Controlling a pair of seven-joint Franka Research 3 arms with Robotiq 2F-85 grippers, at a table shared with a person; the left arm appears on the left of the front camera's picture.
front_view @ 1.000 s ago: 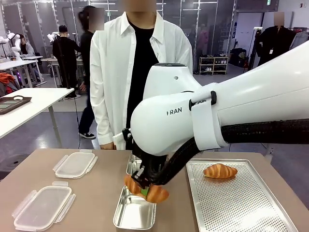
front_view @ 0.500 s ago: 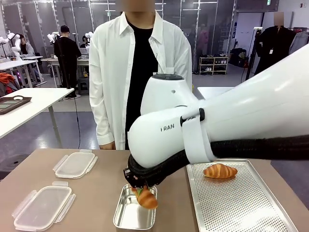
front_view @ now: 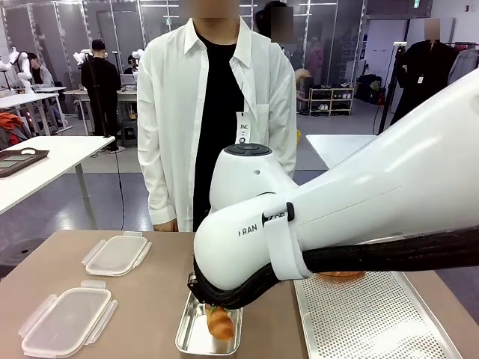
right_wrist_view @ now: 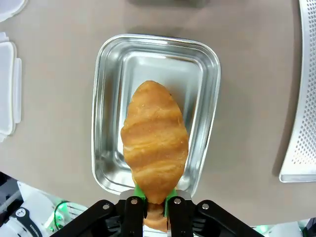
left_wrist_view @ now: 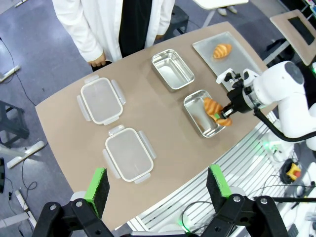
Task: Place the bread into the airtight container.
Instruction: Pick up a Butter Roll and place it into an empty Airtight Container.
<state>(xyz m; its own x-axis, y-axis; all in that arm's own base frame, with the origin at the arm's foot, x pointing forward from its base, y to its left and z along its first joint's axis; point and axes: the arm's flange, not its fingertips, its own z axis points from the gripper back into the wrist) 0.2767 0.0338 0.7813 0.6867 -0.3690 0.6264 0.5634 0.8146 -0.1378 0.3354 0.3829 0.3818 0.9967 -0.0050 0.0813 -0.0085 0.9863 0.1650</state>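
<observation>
A golden croissant (right_wrist_view: pixel 155 143) hangs just inside the near steel container (right_wrist_view: pixel 101 98), gripped around its middle by my right gripper (right_wrist_view: pixel 154 202), which is shut on it. In the front view the croissant (front_view: pixel 219 323) sits low in that container (front_view: pixel 187 340), under the big white right arm. From the left wrist view the same croissant (left_wrist_view: pixel 215 109) and container (left_wrist_view: pixel 197 116) lie far below. My left gripper (left_wrist_view: pixel 157 183) is high above the table, open and holding nothing. A second croissant (left_wrist_view: pixel 222 50) lies on the perforated tray (left_wrist_view: pixel 237 61).
A second steel container (left_wrist_view: pixel 172 68) stands behind the first. Two clear lids (left_wrist_view: pixel 100 99) (left_wrist_view: pixel 128 154) lie on the table's left half. A person in a white shirt (front_view: pixel 217 112) stands at the far edge. The tray's edge (right_wrist_view: pixel 301 98) is close to the container's right.
My right arm has come down and slightly left, lowering the croissant from above the near container into it. The tray's croissant is now mostly hidden behind the arm.
</observation>
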